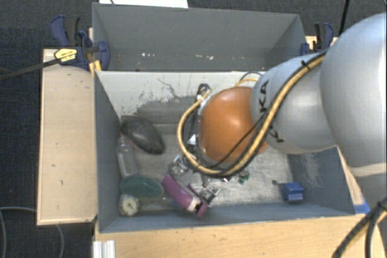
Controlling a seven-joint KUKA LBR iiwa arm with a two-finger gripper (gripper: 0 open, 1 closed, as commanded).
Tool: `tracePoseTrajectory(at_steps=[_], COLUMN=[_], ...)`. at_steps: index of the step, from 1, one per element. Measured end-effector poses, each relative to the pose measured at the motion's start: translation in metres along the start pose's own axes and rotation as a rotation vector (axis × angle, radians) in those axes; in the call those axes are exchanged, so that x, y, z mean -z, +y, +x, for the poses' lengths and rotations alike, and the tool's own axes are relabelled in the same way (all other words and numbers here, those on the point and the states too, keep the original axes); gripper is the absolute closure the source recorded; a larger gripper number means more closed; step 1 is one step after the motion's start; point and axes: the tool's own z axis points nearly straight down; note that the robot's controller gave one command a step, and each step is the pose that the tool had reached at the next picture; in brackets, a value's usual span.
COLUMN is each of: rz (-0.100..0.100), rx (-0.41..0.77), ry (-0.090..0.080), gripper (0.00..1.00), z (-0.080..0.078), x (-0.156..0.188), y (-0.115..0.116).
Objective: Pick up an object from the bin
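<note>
My gripper (195,178) hangs low over the front middle of the bin, mostly hidden under the arm's orange cover. Right beneath it, at its front edge, lies a purple cylinder-shaped thing (180,193) with a pale end pointing to the right. I cannot tell whether the two touch. To the left of the purple thing lies a flat teal-green piece (141,185). A small green bit (243,177) shows just right of the gripper.
A dark grey rounded thing (143,135) like a computer mouse lies at the left. A clear bottle (125,159) lies along the left wall, with a round whitish thing (128,205) in the front left corner. A small blue block (292,191) sits at the front right.
</note>
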Motion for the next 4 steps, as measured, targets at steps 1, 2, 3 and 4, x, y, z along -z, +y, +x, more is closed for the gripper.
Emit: tracePoseTrajectory(at_steps=[1, 2, 3, 4], rz=[0.016, -0.002, 0.005, 0.013], rx=[0.094, -0.134, 0.135, 0.294], ry=[-0.002, 0.007, 0.018, 0.007], gripper=[0.00, 0.00, 0.00, 0.00], z=[-0.047, -0.054, -0.070, -0.072], x=[0.040, 0.074, 0.025, 0.022], y=[0.058, 0.058, 0.067, 0.066])
